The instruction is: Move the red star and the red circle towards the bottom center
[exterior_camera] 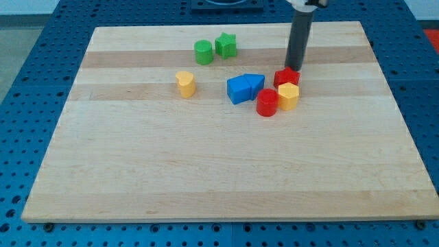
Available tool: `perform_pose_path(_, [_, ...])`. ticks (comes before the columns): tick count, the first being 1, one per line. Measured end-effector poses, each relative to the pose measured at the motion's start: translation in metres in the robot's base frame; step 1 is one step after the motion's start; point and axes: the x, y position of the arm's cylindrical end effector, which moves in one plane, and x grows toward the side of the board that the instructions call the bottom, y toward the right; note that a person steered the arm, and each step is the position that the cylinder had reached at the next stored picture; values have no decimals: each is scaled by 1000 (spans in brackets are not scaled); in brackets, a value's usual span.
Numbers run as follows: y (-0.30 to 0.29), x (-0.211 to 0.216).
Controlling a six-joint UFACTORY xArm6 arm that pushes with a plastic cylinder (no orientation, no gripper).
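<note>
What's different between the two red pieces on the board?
The red star has a pointed outline; the red circle is a round cylinder. The star lies nearer the view's top, right by my tip; the circle lies lower and further left, away from it. The star sits above the yellow block, the circle to its left. Both are the same red.

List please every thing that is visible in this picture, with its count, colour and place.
green circle: 1, green, upper middle of the board
green star: 1, green, touching the green circle's right
yellow block: 1, yellow, alone, left of centre
blue blocks: 2, blue, pressed together, centre
red star: 1, red, right of the blue blocks
yellow hexagon: 1, yellow, just below the red star
red circle: 1, red, left of the yellow hexagon
wooden board: 1, light wood, on the blue perforated table
my tip: 1, dark, at the red star's upper edge
</note>
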Motion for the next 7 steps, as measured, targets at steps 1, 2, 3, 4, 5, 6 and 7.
perform_pose_path(1, [5, 2])
perform_pose_path(2, [1, 19])
perform_pose_path(3, [-12, 37])
perform_pose_path(4, [-23, 51])
perform_pose_path(5, [-33, 64])
perform_pose_path(6, [-41, 78])
perform_pose_path(7, [-55, 89])
